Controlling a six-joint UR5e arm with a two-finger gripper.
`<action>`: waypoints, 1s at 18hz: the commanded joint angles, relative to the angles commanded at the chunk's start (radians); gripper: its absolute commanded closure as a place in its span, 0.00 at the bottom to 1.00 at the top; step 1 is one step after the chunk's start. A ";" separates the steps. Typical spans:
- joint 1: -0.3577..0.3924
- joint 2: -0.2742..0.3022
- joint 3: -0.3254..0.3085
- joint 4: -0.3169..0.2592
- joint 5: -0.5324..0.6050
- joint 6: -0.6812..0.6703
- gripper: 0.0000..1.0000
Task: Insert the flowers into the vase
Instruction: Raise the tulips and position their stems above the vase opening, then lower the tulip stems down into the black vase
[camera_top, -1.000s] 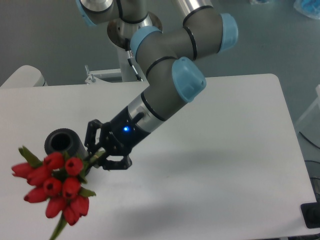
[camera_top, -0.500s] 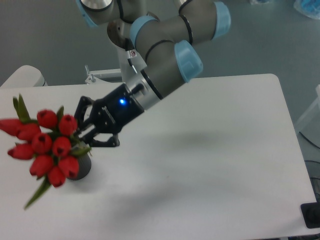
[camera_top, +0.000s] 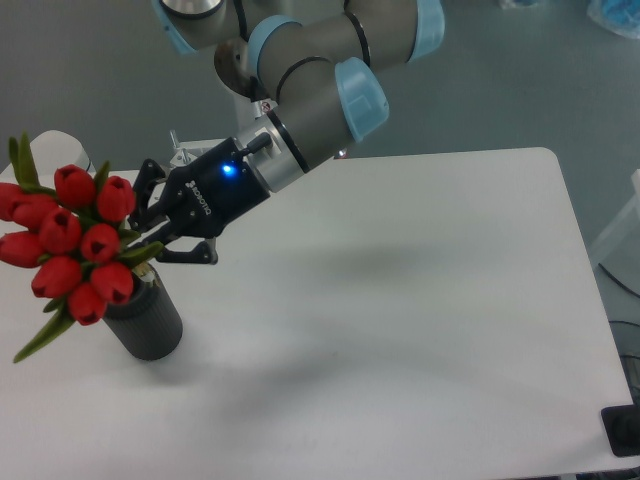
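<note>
Gripping the flowers (camera_top: 75, 240) by their stems, the claw (camera_top: 150, 245) hovers over the vase (camera_top: 145, 320) at lower left. Misaligned stems could catch the rim and topple it.

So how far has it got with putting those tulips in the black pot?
Picked up: the pincer is shut on the stems of the flowers, which are off the table. In hand: the bunch is tilted, its heads in front of the vase, covering the opening. Left: I cannot see the stems inside the hole, so they must still go in and be released.
</note>
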 joint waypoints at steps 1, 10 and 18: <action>-0.008 0.000 -0.003 0.000 0.000 0.005 0.96; -0.051 -0.034 -0.015 0.058 -0.002 0.008 0.96; -0.051 -0.046 -0.066 0.103 0.002 0.054 0.95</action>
